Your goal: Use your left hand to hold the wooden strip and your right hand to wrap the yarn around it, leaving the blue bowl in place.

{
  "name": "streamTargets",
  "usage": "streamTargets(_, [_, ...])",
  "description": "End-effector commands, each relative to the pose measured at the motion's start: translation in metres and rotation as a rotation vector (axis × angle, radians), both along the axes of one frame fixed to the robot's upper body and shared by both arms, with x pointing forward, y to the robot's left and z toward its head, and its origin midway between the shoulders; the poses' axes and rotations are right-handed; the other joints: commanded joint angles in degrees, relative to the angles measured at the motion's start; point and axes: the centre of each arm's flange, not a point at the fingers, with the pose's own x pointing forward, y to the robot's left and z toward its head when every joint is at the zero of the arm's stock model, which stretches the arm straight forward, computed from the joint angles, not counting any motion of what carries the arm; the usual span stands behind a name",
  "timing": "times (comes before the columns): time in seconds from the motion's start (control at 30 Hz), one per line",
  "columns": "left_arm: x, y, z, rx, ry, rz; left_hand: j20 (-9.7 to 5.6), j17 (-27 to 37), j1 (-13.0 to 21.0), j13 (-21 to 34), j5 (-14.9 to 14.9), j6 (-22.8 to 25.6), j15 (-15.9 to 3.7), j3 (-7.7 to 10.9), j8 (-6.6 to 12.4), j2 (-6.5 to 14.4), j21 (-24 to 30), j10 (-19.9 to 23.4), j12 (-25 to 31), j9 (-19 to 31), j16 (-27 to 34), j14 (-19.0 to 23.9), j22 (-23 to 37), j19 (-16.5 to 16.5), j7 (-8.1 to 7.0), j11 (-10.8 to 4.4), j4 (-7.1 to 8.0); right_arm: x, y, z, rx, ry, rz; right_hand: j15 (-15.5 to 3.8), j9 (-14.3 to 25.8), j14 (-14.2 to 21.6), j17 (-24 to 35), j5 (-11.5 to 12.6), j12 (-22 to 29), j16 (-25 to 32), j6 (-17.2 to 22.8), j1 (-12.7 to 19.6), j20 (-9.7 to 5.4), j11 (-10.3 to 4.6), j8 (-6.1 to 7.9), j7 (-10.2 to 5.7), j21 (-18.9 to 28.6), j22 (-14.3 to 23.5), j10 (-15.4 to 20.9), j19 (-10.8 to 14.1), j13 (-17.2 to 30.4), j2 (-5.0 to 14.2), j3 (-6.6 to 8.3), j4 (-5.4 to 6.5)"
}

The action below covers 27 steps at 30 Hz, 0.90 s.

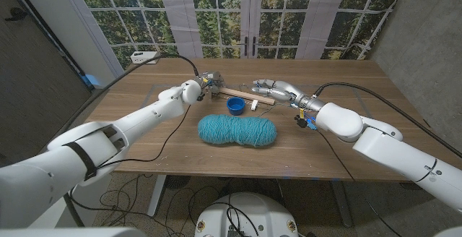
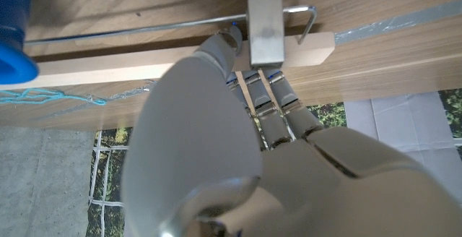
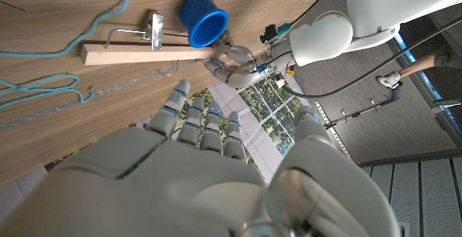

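The wooden strip (image 1: 245,95) lies slanted across the middle of the table, with a small metal clamp (image 1: 254,105) on it. My left hand (image 1: 204,83) holds its left end, and in the left wrist view the fingertips (image 2: 228,40) press on the strip (image 2: 130,62) beside the clamp (image 2: 264,16). My right hand (image 1: 273,87) hovers over the strip's right end with its fingers spread and nothing in them. The blue bowl (image 1: 235,105) stands just in front of the strip. A teal yarn skein (image 1: 237,130) lies nearer me. A loose yarn strand (image 3: 43,87) trails over the table near my right hand (image 3: 202,165).
A white device (image 1: 144,55) sits at the table's far left corner. Black cables (image 1: 177,125) run over the table along both arms. Pale tape lines (image 2: 404,22) mark the wood. Windows stand behind the table's far edge.
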Motion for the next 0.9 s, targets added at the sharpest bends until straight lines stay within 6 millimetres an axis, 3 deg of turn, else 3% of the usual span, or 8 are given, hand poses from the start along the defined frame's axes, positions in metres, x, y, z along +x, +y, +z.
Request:
streamTargets(0.03, [-0.026, 0.020, 0.018, -0.125, -0.195, 0.083, -11.25, 4.8, 4.6, 6.3, 0.2, 9.0, -6.88, -0.10, 1.35, 3.4, 3.0, 2.2, 0.7, 0.7, 1.1, 10.7, 0.2, 18.2, 4.47, 0.84, -0.21, -0.002, 0.002, 0.001, 0.003, -0.010, -0.009, 0.10, 0.3, 0.5, 0.1, 0.0, 0.1, 0.1, 0.6, -0.2, 0.24, 0.21, -0.02, 0.18, 0.3, 0.3, 0.8, 0.4, 0.1, -0.16, -0.25, 0.03])
streamTargets(0.43, [-0.055, 0.043, 0.028, -0.210, -0.378, 0.061, -11.35, 6.9, 5.1, 7.9, 0.5, 10.3, -6.57, -0.63, 1.39, 3.1, 4.5, 2.5, 1.1, 1.0, 1.9, 10.8, 0.3, 18.3, 4.42, 0.99, 0.21, -0.006, -0.001, -0.003, 0.019, -0.023, -0.031, -0.29, 0.3, 1.3, -0.1, 0.1, 0.1, 0.2, 0.8, 0.4, 0.28, 0.10, -0.01, 0.36, 0.4, 0.3, 1.2, 0.9, 0.1, -0.21, -0.10, -0.53])
streamTargets(0.9, [-0.076, 0.050, 0.047, -0.167, -0.387, 0.043, -11.37, 8.2, 5.5, 9.0, 0.7, 10.4, -6.16, -0.89, 1.37, 3.0, 5.2, 2.6, 1.3, 1.5, 2.3, 10.6, 0.3, 17.9, 4.41, 1.14, 0.36, -0.021, -0.004, -0.014, 0.009, -0.041, -0.091, -0.42, 0.2, 1.8, -0.3, 0.2, 0.0, 0.1, 1.1, 1.4, 0.21, 0.02, 0.01, 0.56, 0.5, 0.2, 1.4, 1.2, 0.1, -0.61, 0.04, -1.31])
